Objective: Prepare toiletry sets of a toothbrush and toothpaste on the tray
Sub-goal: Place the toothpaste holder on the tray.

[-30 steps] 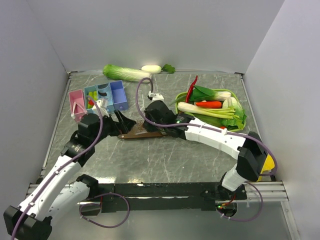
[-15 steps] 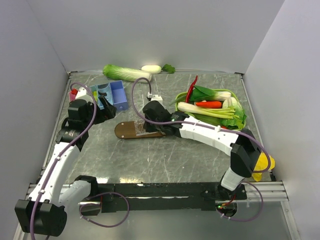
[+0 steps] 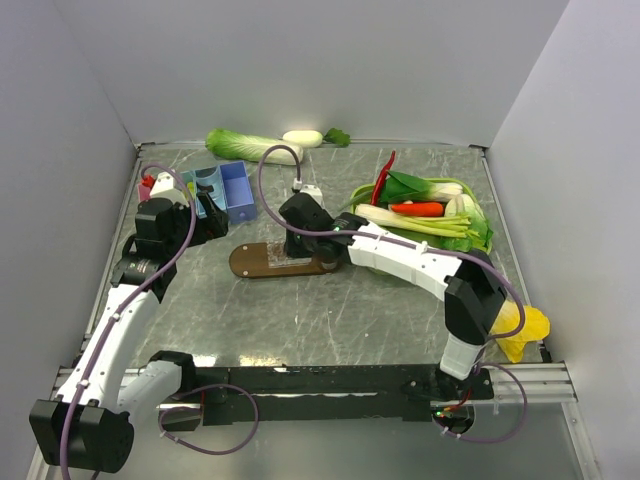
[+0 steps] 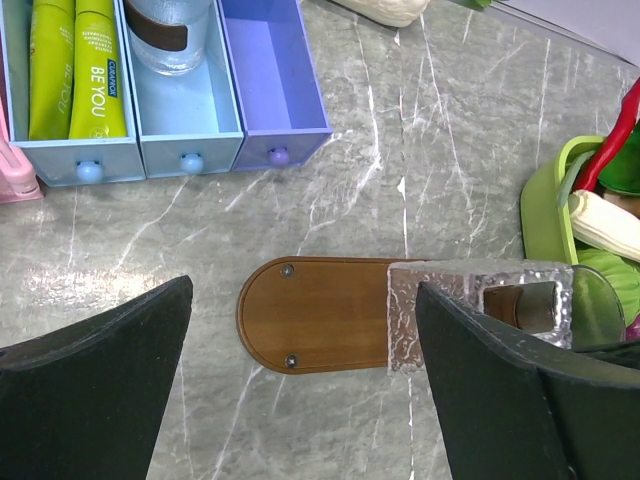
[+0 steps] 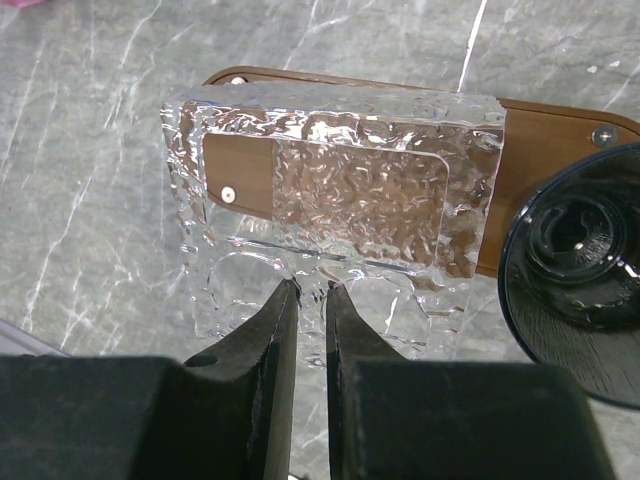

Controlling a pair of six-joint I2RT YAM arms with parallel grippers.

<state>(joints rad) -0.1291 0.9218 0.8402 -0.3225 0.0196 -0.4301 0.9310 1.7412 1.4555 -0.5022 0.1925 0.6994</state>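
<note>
1. Blue compartment box (image 4: 185, 150) at the far left of the table. Two toothpaste (image 4: 95, 70) tubes lie side by side in its leftmost blue slot, and a tumbler (image 4: 170, 30) stands in the middle slot.
2. Toothbrush: can't make one out in any view.
3. Left gripper (image 4: 302, 300) hangs over the table just in front of the blue box, fingers spread wide, holding nothing.
4. Tray (image 4: 320, 315) lies flat mid-table, long axis left-right, and its left half is bare wood.
5. Clear textured box (image 5: 340, 190) sits over the tray's right half, overhanging its near edge. Can't tell if it's resting or lifted.
6. Right gripper (image 5: 305, 295) has its fingers pressed nearly together, pinching the box's near wall.
7. Dark tumbler (image 5: 575, 270) just right of the box, at the tray's right end. Can't tell if it's on the wood.
8. Green basket (image 3: 478, 215) of vegetables at the far right, apart from the tray.
</note>
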